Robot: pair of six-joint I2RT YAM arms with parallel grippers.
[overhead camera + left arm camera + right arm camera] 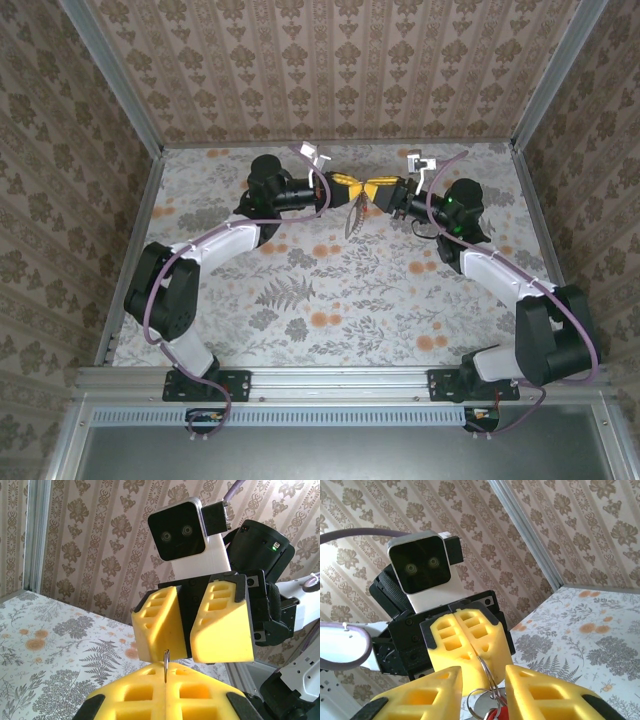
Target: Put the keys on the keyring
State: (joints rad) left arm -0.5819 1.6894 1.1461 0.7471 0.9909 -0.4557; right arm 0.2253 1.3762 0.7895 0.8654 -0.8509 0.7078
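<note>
Above the middle of the table my two grippers meet tip to tip. My left gripper (347, 185) (165, 672) is shut on the keyring (165, 662), a thin silvery wire ring seen edge-on in the seam of its yellow pads. My right gripper (377, 189) (484, 677) faces it, its jaws apart. The keyring (489, 680) runs down between the right fingers. The keys (492, 714), silvery with a red end, hang on a wire loop low in that gap, partly cut off. A dark bundle (352, 215) dangles below the two grippers.
The floral table surface (330, 290) lies under both arms. Patterned walls with metal corner posts (540, 75) close in the back and sides. Purple cables (250, 222) run along both arms. A metal rail (340, 380) crosses the near edge.
</note>
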